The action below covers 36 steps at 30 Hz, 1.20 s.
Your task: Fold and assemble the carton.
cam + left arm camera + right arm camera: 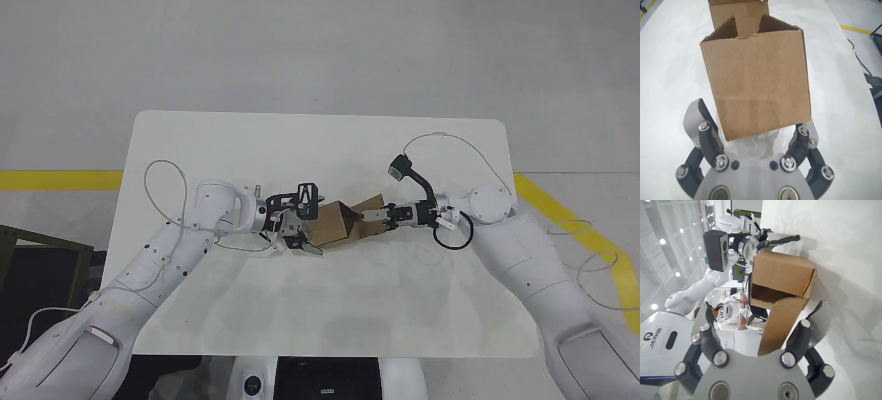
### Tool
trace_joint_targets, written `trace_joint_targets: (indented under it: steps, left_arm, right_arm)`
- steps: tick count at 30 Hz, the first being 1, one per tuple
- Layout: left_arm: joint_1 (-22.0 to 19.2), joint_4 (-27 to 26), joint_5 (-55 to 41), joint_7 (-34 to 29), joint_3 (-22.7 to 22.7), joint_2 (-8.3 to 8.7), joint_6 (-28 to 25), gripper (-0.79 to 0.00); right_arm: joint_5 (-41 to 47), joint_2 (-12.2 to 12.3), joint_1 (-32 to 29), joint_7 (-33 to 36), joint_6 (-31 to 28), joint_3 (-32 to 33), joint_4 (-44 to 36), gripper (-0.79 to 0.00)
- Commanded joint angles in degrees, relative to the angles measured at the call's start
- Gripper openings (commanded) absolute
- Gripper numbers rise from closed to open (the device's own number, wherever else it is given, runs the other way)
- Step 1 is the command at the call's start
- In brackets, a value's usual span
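Between the wide-spread left end effector [753,117] and wide-spread right end effector [762,309] lies a boxy brown corrugated carton [335,222].

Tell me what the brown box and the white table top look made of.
Brown open-ended box: matte cardboard, probably corrugated, judging by raw torn edges and fold creases. White table top: smooth, faintly reflective; laminate or painted board, cannot tell which.

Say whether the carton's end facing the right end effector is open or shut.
Open: the carton shows its hollow interior, and the flap sticks out unfolded.
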Motion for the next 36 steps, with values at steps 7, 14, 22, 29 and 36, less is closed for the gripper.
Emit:
trace_joint_targets:
  steps: [7,14,22,29,36]
  left_arm:
    - [-0.41,0.39,-0.66,0.01,0.08,0.05,0.00,0.000]
    - [-0.63,0.49,-1.39,0.00,-0.41,-0.04,0.00,0.000]
    - [-0.55,-1.17,-3.77,-1.61,-0.71,-0.54,0.55,0.000]
    - [0.02,-2.81,-7.41,-6.70,-2.18,-0.22,0.02,0.000]
    - [1.86,-6.08,-14.39,-14.86,-4.11,0.49,1.20,0.000]
  right_arm:
    - [-3.19,0.80,1.88,-0.56,-0.56,0.31,2.80,0.000]
    - [-3.42,2.10,1.51,-0.73,-0.72,1.92,3.68,0.000]
    - [-3.55,2.92,0.65,0.23,0.25,2.54,2.27,0.000]
    - [-3.35,3.27,-0.34,0.73,0.74,3.05,1.74,0.000]
    - [-3.24,3.37,-0.90,0.90,0.92,3.57,1.58,0.000]
